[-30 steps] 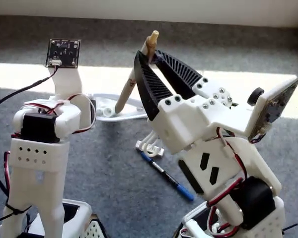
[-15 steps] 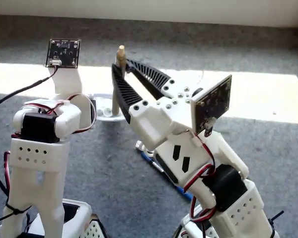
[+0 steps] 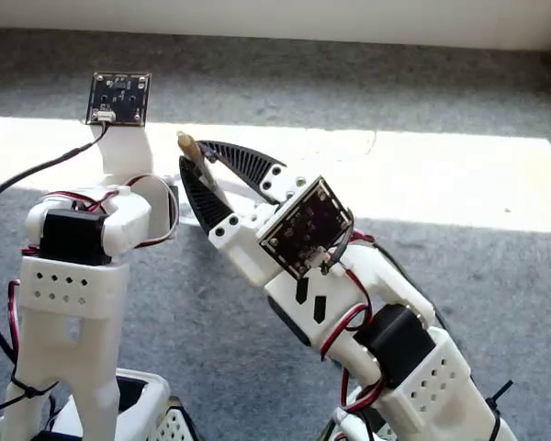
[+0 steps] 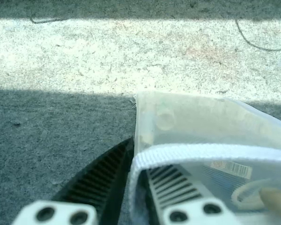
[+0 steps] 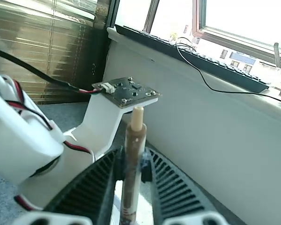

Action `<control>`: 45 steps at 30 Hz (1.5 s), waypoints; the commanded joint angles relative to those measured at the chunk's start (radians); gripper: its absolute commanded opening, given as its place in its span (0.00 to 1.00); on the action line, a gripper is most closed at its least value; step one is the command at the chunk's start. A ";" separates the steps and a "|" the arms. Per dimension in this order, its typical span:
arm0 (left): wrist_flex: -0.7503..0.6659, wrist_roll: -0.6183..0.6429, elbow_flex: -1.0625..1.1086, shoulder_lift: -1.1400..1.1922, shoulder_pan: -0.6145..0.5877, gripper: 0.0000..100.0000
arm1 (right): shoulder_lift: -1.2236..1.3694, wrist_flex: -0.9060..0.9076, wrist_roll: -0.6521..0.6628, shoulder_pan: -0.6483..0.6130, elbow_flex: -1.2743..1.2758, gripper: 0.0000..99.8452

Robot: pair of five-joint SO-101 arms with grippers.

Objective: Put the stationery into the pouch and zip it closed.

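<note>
The wooden pen [image 5: 132, 154], a slim brown shaft with a pale rounded tip, is tilted with its tip uppermost. It is clamped between the black fingers of the right tool [image 3: 193, 154], just beside the wrist of the left arm [image 3: 73, 276]. The pouch [image 4: 196, 124] is translucent white with a woven white band along its mouth and sits at the end of that same left arm, over grey carpet [image 4: 47, 131], one wall pinched in the left tool [image 4: 138, 159] so that one finger shows through the plastic, with a barcode label faintly visible inside.
</note>
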 commanded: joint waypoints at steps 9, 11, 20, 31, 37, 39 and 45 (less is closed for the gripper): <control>-0.017 0.006 0.001 0.005 -0.015 0.01 | -0.019 -0.030 0.014 -0.004 0.024 0.01; -0.017 0.006 0.001 0.005 -0.016 0.01 | -0.019 -0.030 0.014 -0.002 0.025 0.01; -0.017 0.006 0.001 0.005 -0.018 0.01 | -0.018 -0.030 0.015 -0.001 0.073 0.01; -0.017 0.008 0.001 0.008 -0.018 0.01 | -0.016 -0.030 0.017 -0.001 0.082 0.01; -0.017 0.006 0.001 0.008 -0.018 0.01 | -0.016 -0.030 0.017 -0.001 0.082 0.01; -0.017 0.006 0.001 0.008 -0.019 0.01 | -0.016 -0.030 0.017 -0.001 0.082 0.01; -0.017 0.006 0.002 0.008 -0.019 0.01 | -0.016 -0.030 0.017 -0.001 0.082 0.01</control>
